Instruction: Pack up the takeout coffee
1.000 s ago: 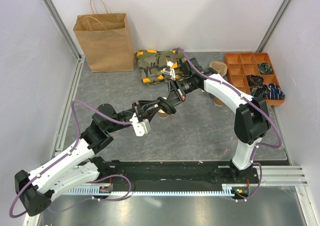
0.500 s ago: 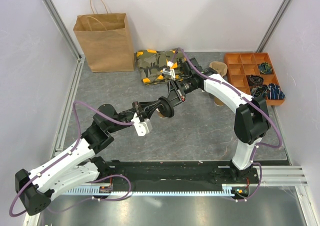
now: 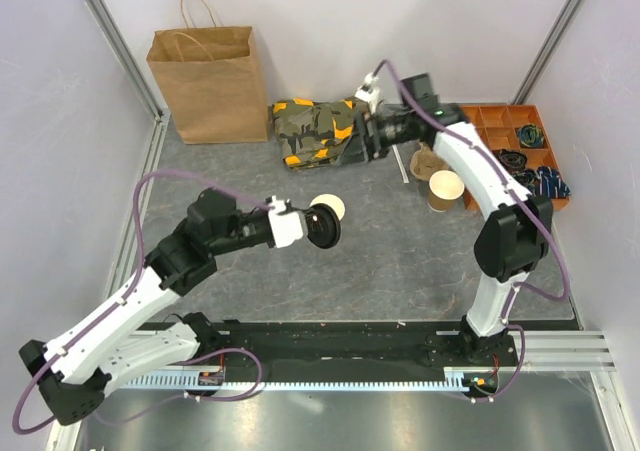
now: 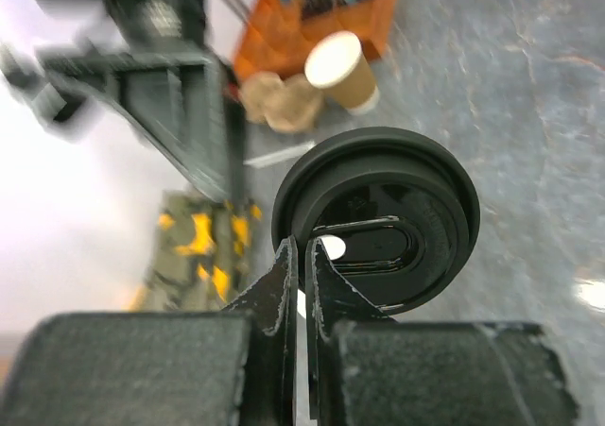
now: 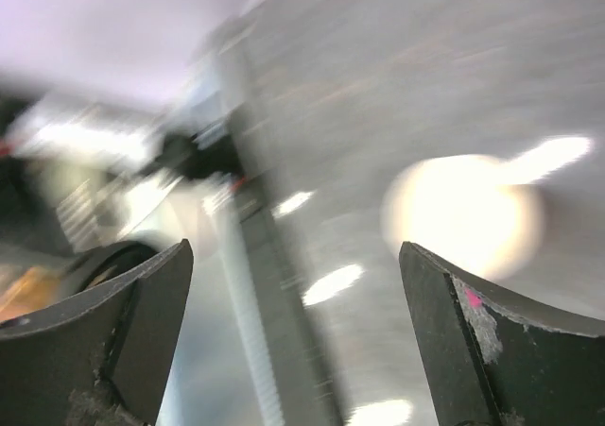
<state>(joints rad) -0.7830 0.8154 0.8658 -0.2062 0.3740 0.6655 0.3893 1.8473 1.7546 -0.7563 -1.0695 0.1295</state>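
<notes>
Since a second ago the right gripper (image 3: 358, 141) has let go and pulled back to upper centre, uncovering an upright, empty lidless cup (image 3: 445, 188). The left gripper (image 3: 312, 228) alone clamps the black lid (image 3: 326, 227) mid-frame, with the pale top of another upright cup behind it. An orange tray (image 3: 470, 123) at upper right holds dark bits.

Left wrist: fingers (image 4: 282, 275) pinch the black lid's near rim, the lid facing the lens.

Right wrist: blurred, jaws spread wide.
</notes>
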